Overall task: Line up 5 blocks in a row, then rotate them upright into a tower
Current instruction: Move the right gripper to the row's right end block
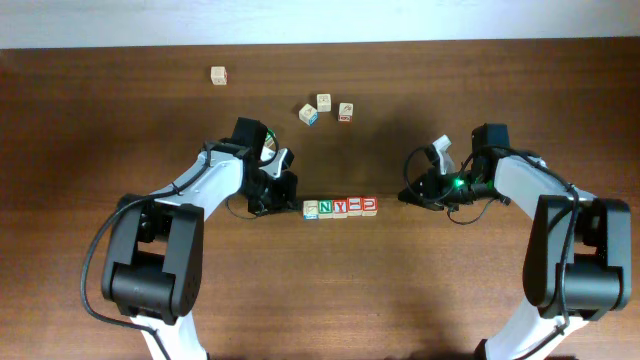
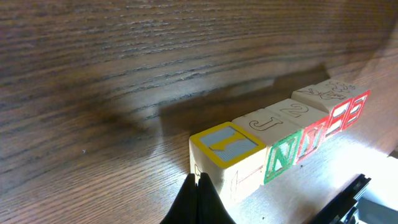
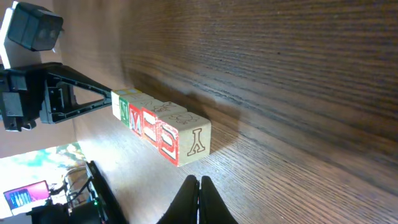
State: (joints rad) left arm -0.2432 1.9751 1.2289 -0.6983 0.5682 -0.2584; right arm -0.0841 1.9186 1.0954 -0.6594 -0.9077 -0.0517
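Note:
Several light-wood letter blocks [image 1: 340, 207] lie in a tight row at mid-table. From the left they are a yellow-framed blue one [image 2: 227, 149], a green N [image 2: 283, 157], then three red-lettered ones [image 2: 339, 118]. My left gripper [image 1: 297, 204] is shut and empty. Its tips [image 2: 198, 182] sit right against the left end of the row. My right gripper [image 1: 403, 196] is also shut and empty. It [image 3: 199, 182] points at the row's right end block [image 3: 189, 144], a short gap away.
Three loose cubes [image 1: 324, 108] cluster behind the row, and a single cube [image 1: 219, 75] sits at the far left back. Both arms rest low on the dark wood table [image 1: 420, 290], flanking the row.

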